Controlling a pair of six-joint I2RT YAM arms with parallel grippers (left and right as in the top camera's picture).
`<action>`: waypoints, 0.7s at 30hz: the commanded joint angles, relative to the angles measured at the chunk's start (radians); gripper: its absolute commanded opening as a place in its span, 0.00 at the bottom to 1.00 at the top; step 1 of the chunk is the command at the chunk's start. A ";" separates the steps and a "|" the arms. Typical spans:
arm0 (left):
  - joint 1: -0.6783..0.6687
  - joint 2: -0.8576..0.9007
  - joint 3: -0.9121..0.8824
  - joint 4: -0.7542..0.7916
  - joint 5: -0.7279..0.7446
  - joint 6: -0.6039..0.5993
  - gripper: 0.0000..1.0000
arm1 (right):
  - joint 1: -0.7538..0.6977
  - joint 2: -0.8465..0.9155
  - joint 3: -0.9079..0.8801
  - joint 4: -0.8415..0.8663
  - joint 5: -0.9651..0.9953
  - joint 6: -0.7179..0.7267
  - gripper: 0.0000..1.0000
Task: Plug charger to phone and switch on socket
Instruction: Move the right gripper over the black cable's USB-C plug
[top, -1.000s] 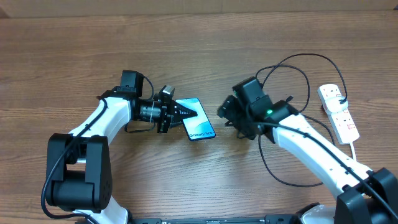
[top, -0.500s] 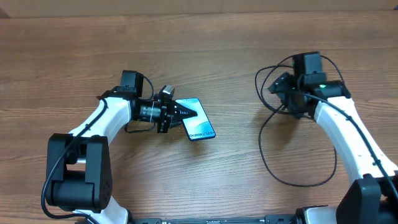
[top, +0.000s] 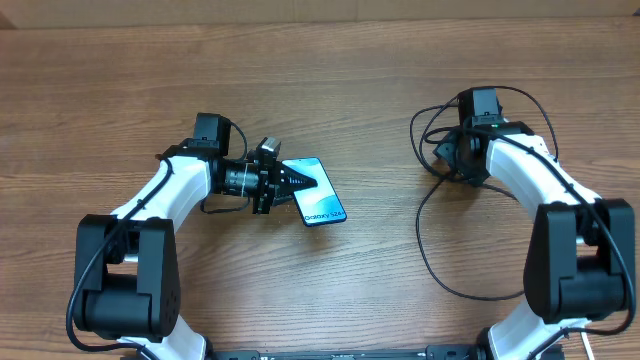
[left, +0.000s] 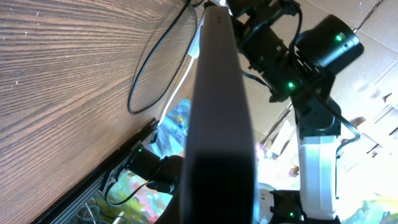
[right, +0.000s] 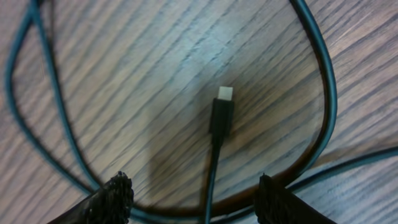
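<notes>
The left gripper (top: 297, 183) pinches the phone (top: 322, 198), whose dark edge blocks our wrist view; the right gripper (right: 199, 196), spread, hangs over the charger (right: 222, 118) on the wood-grain counter (top: 300, 80).

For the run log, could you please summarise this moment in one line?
left gripper: shut on phone | right gripper: open, above charger tip | phone: not plugged

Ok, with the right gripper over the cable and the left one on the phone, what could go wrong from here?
1. The connector tip lies inside the charger's own loops. The open right gripper might catch a loop as well, or drag a tangle toward the phone.
2. The left gripper seems to grip the phone from one long side only, so the push of plugging in may twist it or make it slip.
</notes>
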 joint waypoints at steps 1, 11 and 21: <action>0.004 0.002 0.008 0.004 0.037 0.019 0.04 | 0.000 0.023 0.021 0.018 0.048 -0.011 0.63; 0.004 0.002 0.008 0.004 0.037 0.019 0.04 | 0.000 0.084 0.020 0.057 0.048 -0.011 0.57; 0.004 0.002 0.008 0.004 0.037 0.019 0.04 | 0.001 0.135 0.020 0.067 0.031 -0.011 0.29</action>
